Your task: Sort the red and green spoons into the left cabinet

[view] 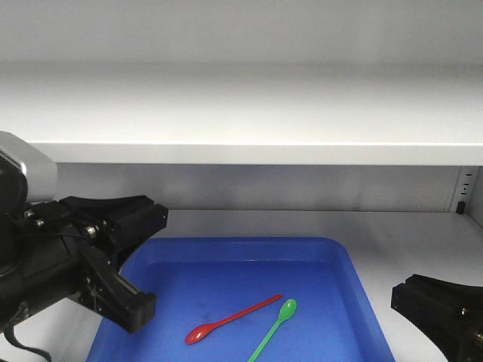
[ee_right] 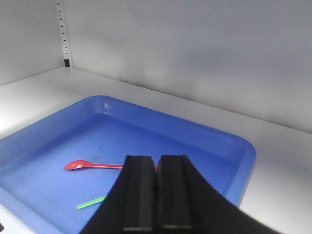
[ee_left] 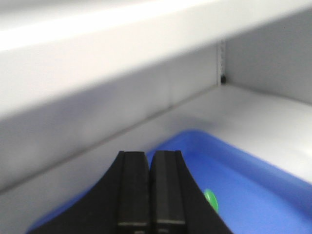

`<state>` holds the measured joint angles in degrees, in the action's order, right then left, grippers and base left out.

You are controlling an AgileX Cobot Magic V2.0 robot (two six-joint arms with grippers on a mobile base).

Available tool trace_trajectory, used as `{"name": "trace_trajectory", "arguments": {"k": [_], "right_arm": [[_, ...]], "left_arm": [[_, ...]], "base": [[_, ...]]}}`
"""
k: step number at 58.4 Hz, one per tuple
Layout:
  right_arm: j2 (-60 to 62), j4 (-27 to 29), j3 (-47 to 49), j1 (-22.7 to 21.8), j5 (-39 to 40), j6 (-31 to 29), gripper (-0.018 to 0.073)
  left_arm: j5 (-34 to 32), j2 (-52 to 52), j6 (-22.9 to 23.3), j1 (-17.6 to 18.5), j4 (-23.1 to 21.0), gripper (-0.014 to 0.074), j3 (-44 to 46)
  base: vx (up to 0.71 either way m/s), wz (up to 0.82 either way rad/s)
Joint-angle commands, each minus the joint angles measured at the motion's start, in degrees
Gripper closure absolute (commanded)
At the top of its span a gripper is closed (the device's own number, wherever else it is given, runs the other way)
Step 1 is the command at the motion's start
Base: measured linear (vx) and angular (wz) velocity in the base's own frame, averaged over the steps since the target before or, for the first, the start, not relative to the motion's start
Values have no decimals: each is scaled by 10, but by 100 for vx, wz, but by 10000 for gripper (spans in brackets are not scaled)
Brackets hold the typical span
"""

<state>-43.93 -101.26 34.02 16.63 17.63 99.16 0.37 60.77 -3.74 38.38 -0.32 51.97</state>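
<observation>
A red spoon [view: 230, 320] and a green spoon [view: 278, 324] lie side by side, apart, in the front middle of a blue tray [view: 241, 242]. My left gripper [ee_left: 148, 155] is shut and empty, over the tray's left edge; the green spoon's bowl [ee_left: 210, 200] peeks out to its right. Its arm [view: 90, 260] shows at the left of the front view. My right gripper [ee_right: 157, 158] is shut and empty, at the tray's right side. It hides part of the red spoon [ee_right: 90, 165] and the green spoon [ee_right: 92, 203]. Its body [view: 441, 305] sits at the lower right.
The tray stands on a white cabinet shelf floor [view: 407, 234], with a white shelf board [view: 241, 153] overhead and a grey back wall. A strip of shelf-pin holes with a black peg [view: 460, 205] runs down the right wall.
</observation>
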Motion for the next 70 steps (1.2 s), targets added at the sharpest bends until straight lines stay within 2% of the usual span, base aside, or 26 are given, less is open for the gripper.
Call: {"name": "trace_trajectory", "arguments": {"k": [1, 21, 26, 28, 53, 70], "right_arm": [[3, -10, 18, -1, -15, 1, 564], [3, -10, 18, -1, -15, 1, 564], [3, -10, 18, -1, -15, 1, 564], [3, -10, 18, -1, -17, 1, 564], [3, -10, 18, -1, -17, 1, 564], [3, -10, 18, -1, -17, 1, 564]], "left_arm": [[-61, -6, 41, 4, 51, 597, 19], [-49, 7, 26, -4, 82, 597, 19], [-45, 7, 22, -21, 80, 597, 19], [-43, 6, 22, -40, 76, 597, 19], [-44, -32, 26, -129, 76, 597, 19], [15, -82, 26, -169, 76, 597, 18]], "base": [[0, 0], [0, 0], [0, 0], [0, 0], [0, 0], [0, 0]]}}
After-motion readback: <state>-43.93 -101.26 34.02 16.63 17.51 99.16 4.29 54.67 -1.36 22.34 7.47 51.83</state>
